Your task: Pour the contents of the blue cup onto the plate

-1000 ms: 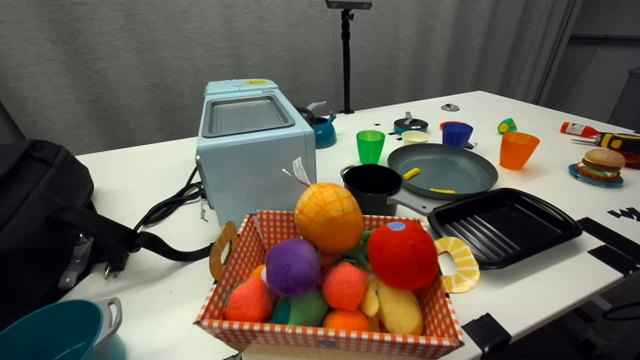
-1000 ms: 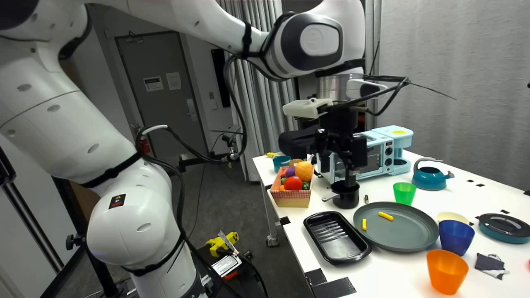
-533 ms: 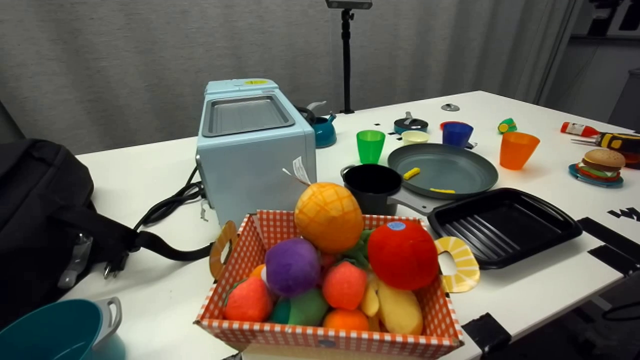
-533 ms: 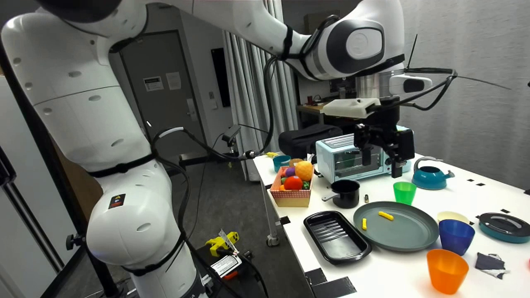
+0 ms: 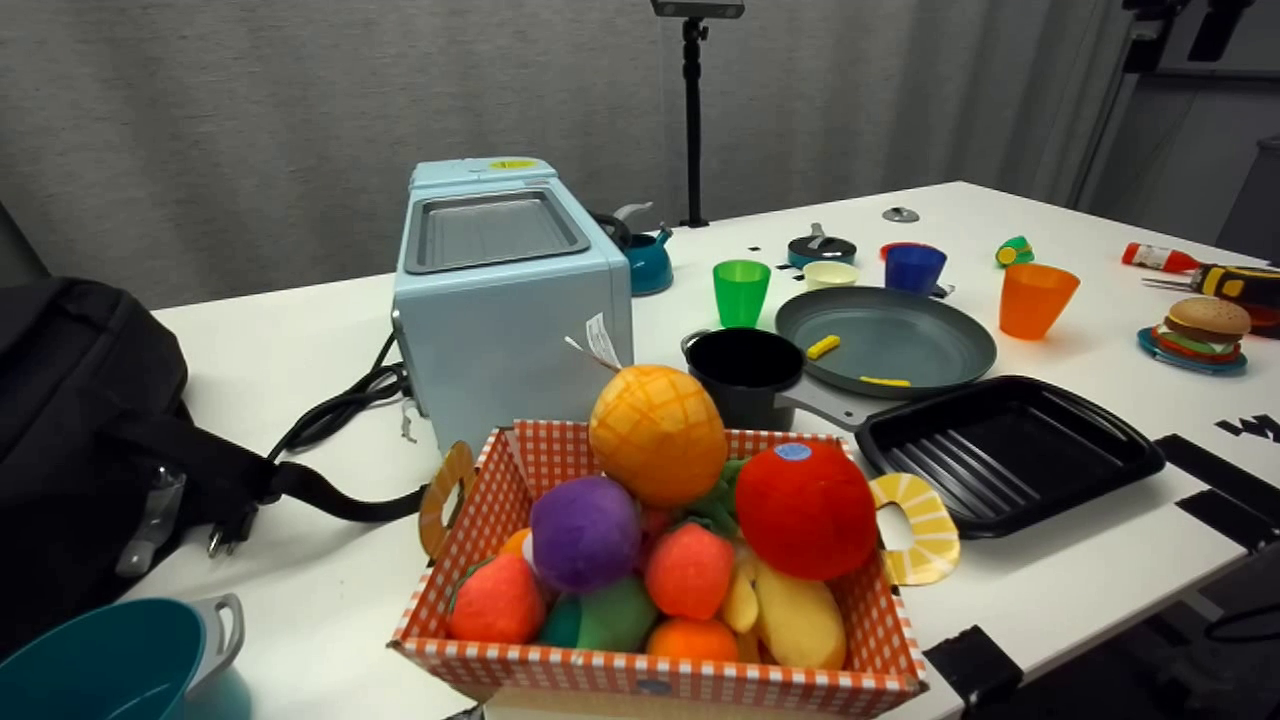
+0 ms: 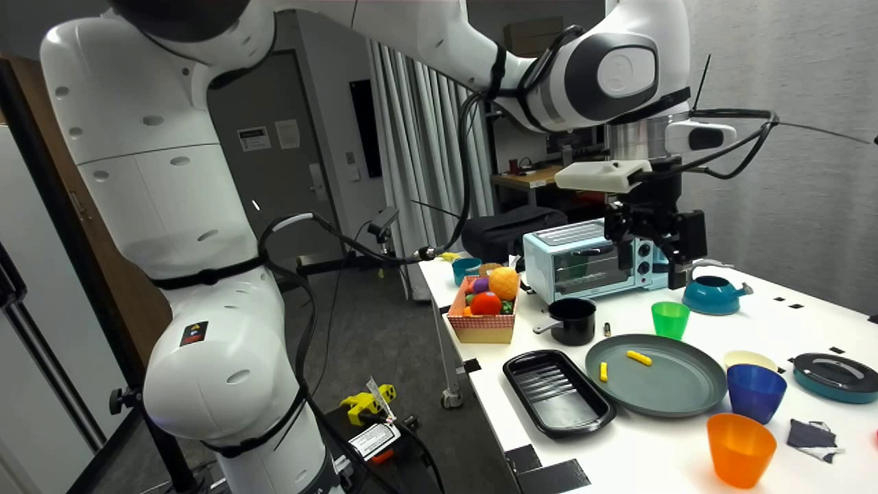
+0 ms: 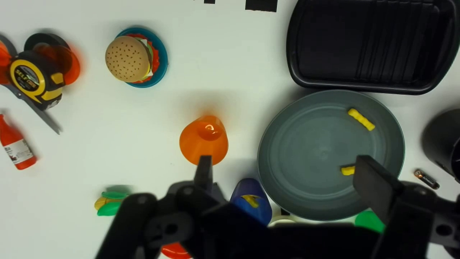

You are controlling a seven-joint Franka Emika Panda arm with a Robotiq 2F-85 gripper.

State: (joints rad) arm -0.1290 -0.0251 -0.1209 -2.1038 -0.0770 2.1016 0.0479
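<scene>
The blue cup [image 6: 756, 392] stands upright beside the plate [image 6: 655, 391]; both also show in an exterior view, the cup [image 5: 914, 270] behind the plate [image 5: 900, 340]. In the wrist view the blue cup [image 7: 248, 187] holds at least one yellow piece [image 7: 250, 200] and is partly covered by the gripper body. The plate [image 7: 316, 144] bears two yellow pieces [image 7: 361, 119]. My gripper [image 7: 284, 160] is open and empty, high above the table. In an exterior view my gripper [image 6: 651, 266] appears in front of the toaster oven. Its fingertips [image 5: 1178, 45] show at another exterior view's top right.
An orange cup [image 6: 741, 449] stands near the blue cup. A green cup [image 6: 670, 320], a cream bowl [image 6: 750, 359], a black pot [image 6: 573, 321] and a black tray [image 6: 559, 394] surround the plate. A toaster oven [image 6: 583, 261] and fruit box [image 6: 483, 309] stand farther along. A burger [image 7: 127, 59] sits on a small plate.
My gripper has moved right and slightly up in an exterior view, from over the black pot. Its fingertips have come into the top right of another exterior view. The table objects have not moved.
</scene>
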